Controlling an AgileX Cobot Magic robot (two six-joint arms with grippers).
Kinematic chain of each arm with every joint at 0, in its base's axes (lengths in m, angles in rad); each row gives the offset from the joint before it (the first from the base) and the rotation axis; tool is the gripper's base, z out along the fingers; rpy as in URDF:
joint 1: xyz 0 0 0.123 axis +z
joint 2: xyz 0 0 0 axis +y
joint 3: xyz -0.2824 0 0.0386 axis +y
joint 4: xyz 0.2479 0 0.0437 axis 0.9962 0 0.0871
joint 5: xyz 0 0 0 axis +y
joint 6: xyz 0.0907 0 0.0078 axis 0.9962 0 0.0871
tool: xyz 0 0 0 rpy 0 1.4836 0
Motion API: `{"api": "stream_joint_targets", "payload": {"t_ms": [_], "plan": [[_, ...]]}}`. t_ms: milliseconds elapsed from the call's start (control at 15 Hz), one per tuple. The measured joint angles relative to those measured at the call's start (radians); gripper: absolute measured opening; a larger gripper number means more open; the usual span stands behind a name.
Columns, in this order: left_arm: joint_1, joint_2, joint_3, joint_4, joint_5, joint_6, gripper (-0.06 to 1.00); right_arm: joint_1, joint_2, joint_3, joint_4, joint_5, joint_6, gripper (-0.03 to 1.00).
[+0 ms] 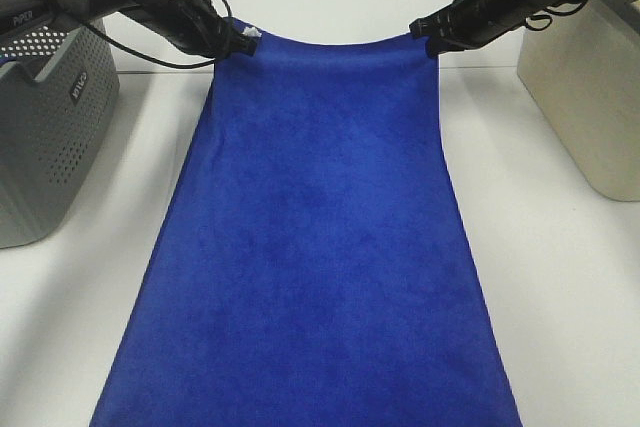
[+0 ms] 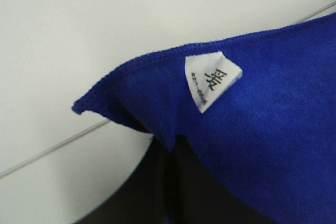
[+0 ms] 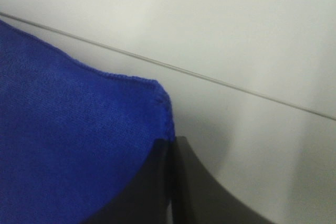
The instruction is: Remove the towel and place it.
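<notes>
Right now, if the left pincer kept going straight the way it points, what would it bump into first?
The left pincer points across toward the right pincer, so it would likely push into the towel corner it grips; depth is unclear.

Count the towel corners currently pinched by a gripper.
2: the tagged corner of the towel in the left gripper, the opposite far corner in the right gripper. The near corners lie outside the frame.

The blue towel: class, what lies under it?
White table shows on either side of the towel; whatever lies beneath the cloth itself is covered and cannot be seen.
</notes>
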Motion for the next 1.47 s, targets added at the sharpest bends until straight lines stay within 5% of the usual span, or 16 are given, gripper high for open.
{"api": "stream_joint_targets", "payload": {"t_ms": [667, 1467], "plan": [[0.0, 0.047, 0.0, 0.023, -0.104, 0.004, 0.0, 0.001, 0.038, -0.001, 0.149, -0.147, -0.177, 0.02], [0.0, 0.102, 0.0, 0.041, -0.167, 0.004, 0.0, 0.001, 0.115, -0.003, 0.311, -0.172, -0.314, 0.02]]}}
